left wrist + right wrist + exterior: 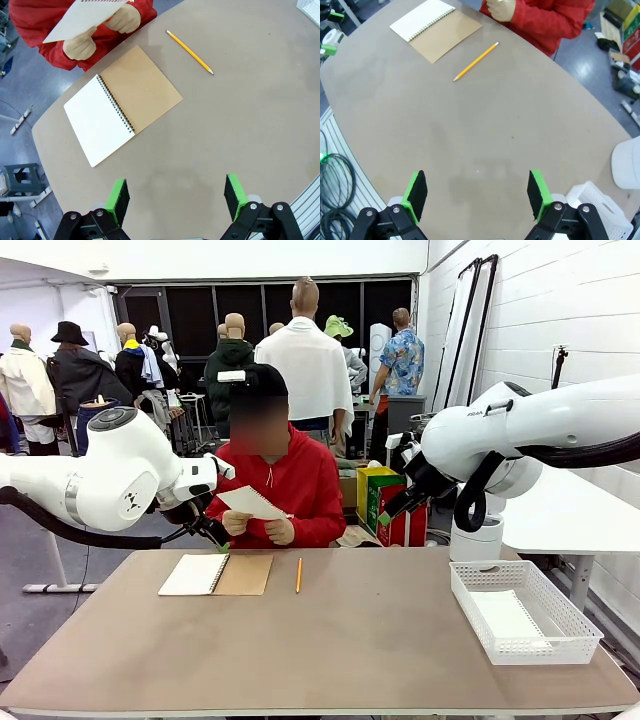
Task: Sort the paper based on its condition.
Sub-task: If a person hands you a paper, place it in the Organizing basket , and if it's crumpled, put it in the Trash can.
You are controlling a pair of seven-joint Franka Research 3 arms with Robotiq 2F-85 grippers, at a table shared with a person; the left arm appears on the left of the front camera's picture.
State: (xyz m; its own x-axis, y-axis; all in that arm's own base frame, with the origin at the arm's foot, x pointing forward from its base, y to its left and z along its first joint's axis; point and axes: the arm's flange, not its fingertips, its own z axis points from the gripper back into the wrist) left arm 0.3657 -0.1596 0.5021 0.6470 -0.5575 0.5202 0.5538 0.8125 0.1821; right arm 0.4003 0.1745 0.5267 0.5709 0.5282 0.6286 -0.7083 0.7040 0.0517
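Across the table, a person in a red top holds one white sheet of paper [252, 502] in both hands above the far edge; the same paper [80, 20] appears in the left wrist view. My left gripper [176, 197] is open with nothing between its green pads, hovering over bare table near the notebook. From the front, the left gripper [208, 528] hangs just left of the person's hands. My right gripper [476, 194] is also open and empty, high over the middle of the table. In the front view the right gripper [395, 508] is raised just right of the middle.
An open spiral notebook [215, 575] with a brown cover lies at the far left of the table, a yellow pencil [298, 574] beside it. A white mesh basket [560, 625] stands at the right with a flat white sheet [505, 616] inside.
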